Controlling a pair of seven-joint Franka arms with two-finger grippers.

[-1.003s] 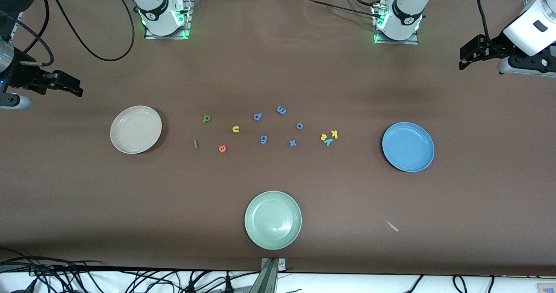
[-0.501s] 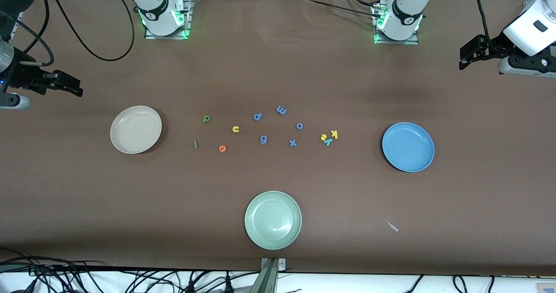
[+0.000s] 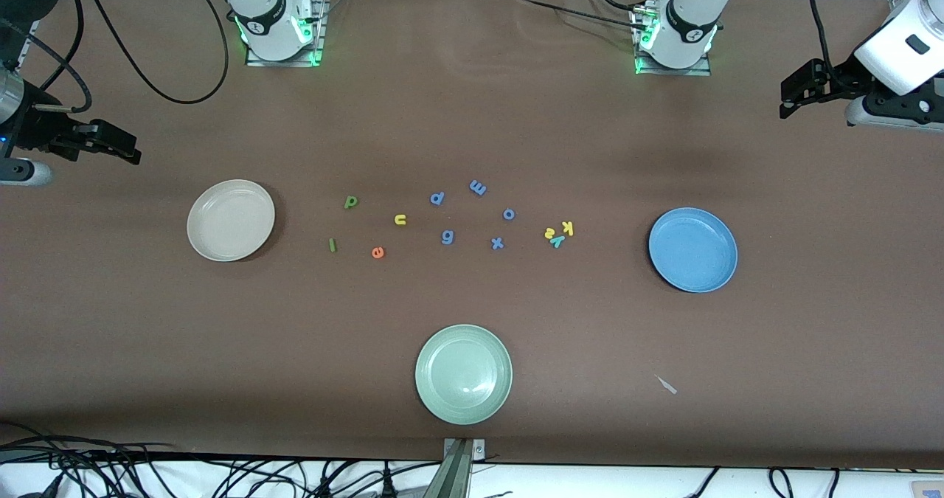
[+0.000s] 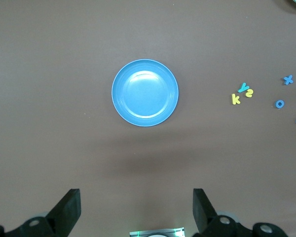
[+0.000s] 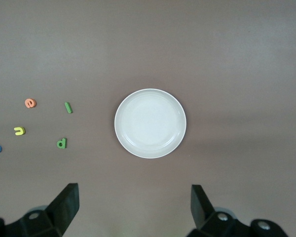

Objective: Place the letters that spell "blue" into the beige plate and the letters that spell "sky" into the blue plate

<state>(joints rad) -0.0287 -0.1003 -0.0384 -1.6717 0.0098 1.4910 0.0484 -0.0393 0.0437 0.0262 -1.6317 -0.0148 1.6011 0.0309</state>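
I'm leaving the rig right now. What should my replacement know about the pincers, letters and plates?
Left pincer: open, empty, waiting above the table's edge at the left arm's end.
Right pincer: open, empty, waiting at the right arm's end.
Beige plate and blue plate: both hold nothing.
Green p, green l, yellow u, orange e: on the table beside the beige plate.
Yellow s, yellow k, teal y: clustered toward the blue plate.
Done: nothing. Left: all twelve letters.
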